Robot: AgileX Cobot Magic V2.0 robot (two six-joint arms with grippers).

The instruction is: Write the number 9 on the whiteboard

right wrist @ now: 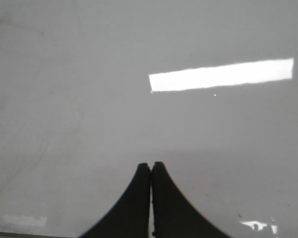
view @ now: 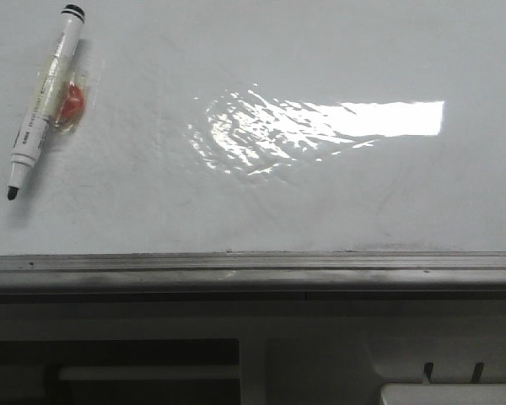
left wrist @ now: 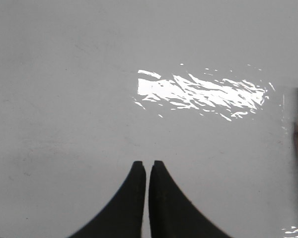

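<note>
Metal rim (view: 236,266) of the whiteboard (view: 320,194) ran along the nearest edge in the front view, grey and scuffed, with the glossy white surface stretching away beyond it. No number 9 was on the board; I saw only faint smudges and a bright patch of glare (view: 320,126) near the middle.

Neither arm appeared in the front view. Through the wrist cameras I saw the left gripper (left wrist: 148,163) with its dark fingers pressed nearly together and nothing between them, poised over bare board. The right gripper (right wrist: 151,165) looked the same, fingers closed on nothing.

Farther back, toward the far left corner, lay the marker (view: 44,105): white barrel, black cap end pointing away, dark tip aimed toward the near edge. It rested on the board beside or partly over a small red thing in clear wrapping (view: 71,101); I could not tell what that was. The left wrist view caught only a blurred sliver of it at the picture's edge.

I judged the marker light, stiff and smooth, likely to slide or roll on that slick surface. A grip across the mid-barrel, clear of the tip, seemed best, and the left arm looked nearer to it.
</note>
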